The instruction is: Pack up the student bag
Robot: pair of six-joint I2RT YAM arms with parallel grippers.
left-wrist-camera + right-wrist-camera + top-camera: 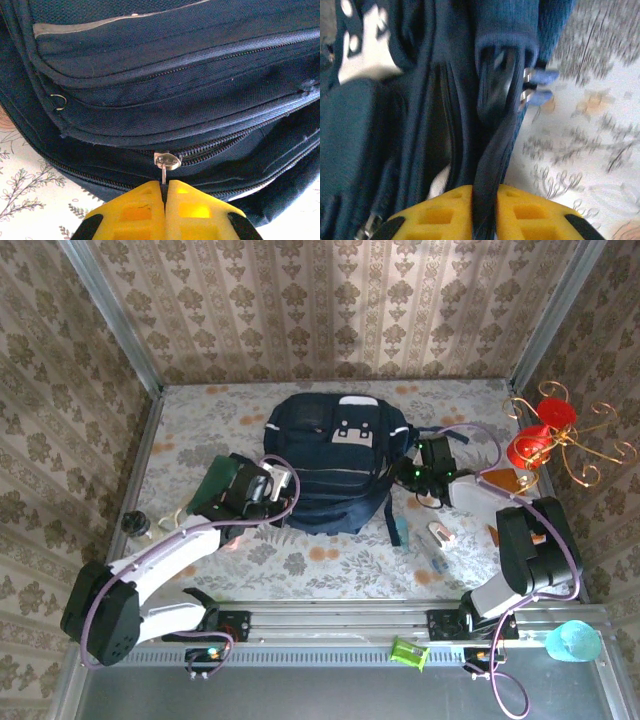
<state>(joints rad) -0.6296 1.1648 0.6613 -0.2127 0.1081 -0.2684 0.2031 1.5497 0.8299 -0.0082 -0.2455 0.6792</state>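
Pinching student bag [330, 465] zip pull [167, 161], left pincer [164, 187]; strap [492, 150], right pincer [484, 194]

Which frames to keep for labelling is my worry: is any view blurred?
Right wrist view: motion-smeared, the strap of the student bag and the tablecloth streaked. Left wrist view: sharp, zip pull crisp above the left gripper. Top external view: clear.

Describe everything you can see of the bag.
The bag is a dark navy fabric backpack lying flat on the table, with a white-grey patch near its top and grey zip stripes. The left gripper pinches a metal zip pull at its left side; the right gripper clamps a dark strap at its right side.
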